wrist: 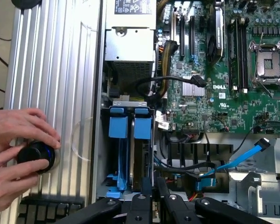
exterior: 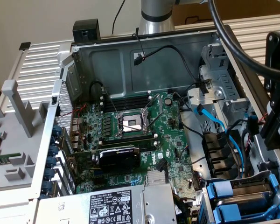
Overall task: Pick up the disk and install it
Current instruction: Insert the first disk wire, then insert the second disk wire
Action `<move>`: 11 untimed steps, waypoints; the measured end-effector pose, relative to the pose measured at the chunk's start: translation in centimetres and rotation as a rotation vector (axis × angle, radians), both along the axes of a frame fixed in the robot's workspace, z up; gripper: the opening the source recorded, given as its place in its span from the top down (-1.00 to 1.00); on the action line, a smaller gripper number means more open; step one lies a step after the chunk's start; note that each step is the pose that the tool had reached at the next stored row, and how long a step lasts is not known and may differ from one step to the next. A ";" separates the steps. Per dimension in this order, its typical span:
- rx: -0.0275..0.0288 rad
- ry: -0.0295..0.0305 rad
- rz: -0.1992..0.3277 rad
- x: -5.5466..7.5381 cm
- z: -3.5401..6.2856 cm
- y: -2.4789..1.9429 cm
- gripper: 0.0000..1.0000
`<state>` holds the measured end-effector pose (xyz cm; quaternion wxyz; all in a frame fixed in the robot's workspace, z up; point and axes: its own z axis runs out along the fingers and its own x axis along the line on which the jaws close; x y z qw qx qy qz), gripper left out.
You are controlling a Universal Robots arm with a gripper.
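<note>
The disk (wrist: 143, 158) sits edge-up in the drive bay, its blue carrier end (wrist: 143, 127) beside a second blue carrier (wrist: 119, 126). My gripper (wrist: 153, 184) hangs just over the near end of that bay, its two black fingers (wrist: 146, 191) drawn close together with a thin gap between them. Whether they clamp anything cannot be told. In the exterior view the arm's black end (exterior: 274, 116) hangs at the right above the blue carriers (exterior: 226, 191) and the disk (exterior: 256, 196) in the case's near right corner.
The case lies open with the motherboard (exterior: 130, 126), a grey power supply (exterior: 126, 205) and loose black and blue cables (wrist: 242, 156) beside the bay. A person's hands hold a black knob (wrist: 35, 156) on the ribbed metal surface (wrist: 60, 70) outside the case.
</note>
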<state>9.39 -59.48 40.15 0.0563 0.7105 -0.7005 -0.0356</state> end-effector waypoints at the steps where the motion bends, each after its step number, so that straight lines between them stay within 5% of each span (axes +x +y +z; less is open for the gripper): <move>1: 0.0002 0.0000 0.000 0.0 -0.01 0.00 0.67; 11: 0.0002 0.0000 0.000 0.0 -0.01 0.00 0.67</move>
